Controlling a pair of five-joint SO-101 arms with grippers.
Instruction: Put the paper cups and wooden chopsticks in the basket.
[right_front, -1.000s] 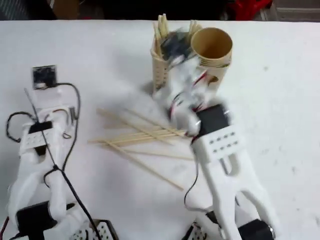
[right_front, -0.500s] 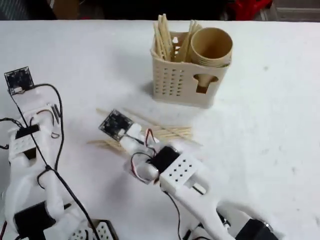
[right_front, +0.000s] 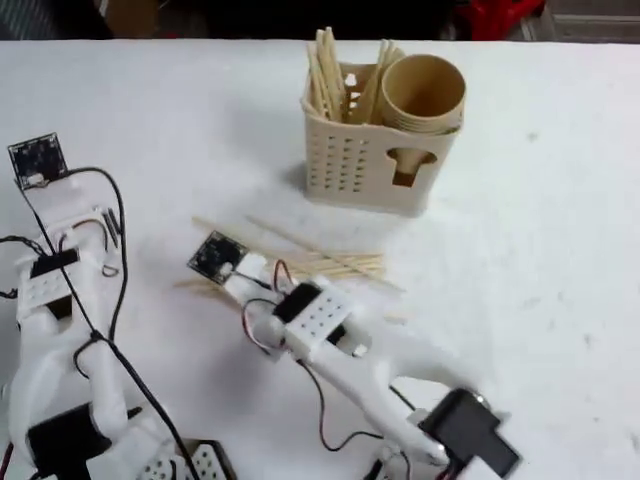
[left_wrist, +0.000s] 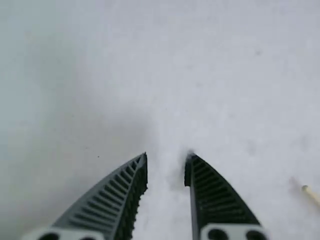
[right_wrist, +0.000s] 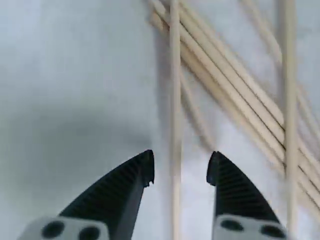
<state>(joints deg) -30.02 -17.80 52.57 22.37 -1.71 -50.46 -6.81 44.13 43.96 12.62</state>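
Fingers (left_wrist: 122, 200) of our left gripper (left_wrist: 166, 164) stand a narrow gap apart over the white table (left_wrist: 150, 75), our right gripper (right_wrist: 180, 172) sits open astride one loose chopstick (right_wrist: 174, 75) beside the mid-table bundle (right_wrist: 225, 85), and from above we see the far basket (right_front: 360, 175) holding paper cups (right_front: 424, 95) and upright chopsticks (right_front: 328, 65).

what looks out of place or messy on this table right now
Loose wooden chopsticks lie crossed and fanned on the table in front of the basket, while others stand inside it beside the paper cups. The open right end effector straddles one of the loose sticks. Nothing looks spilled or broken.
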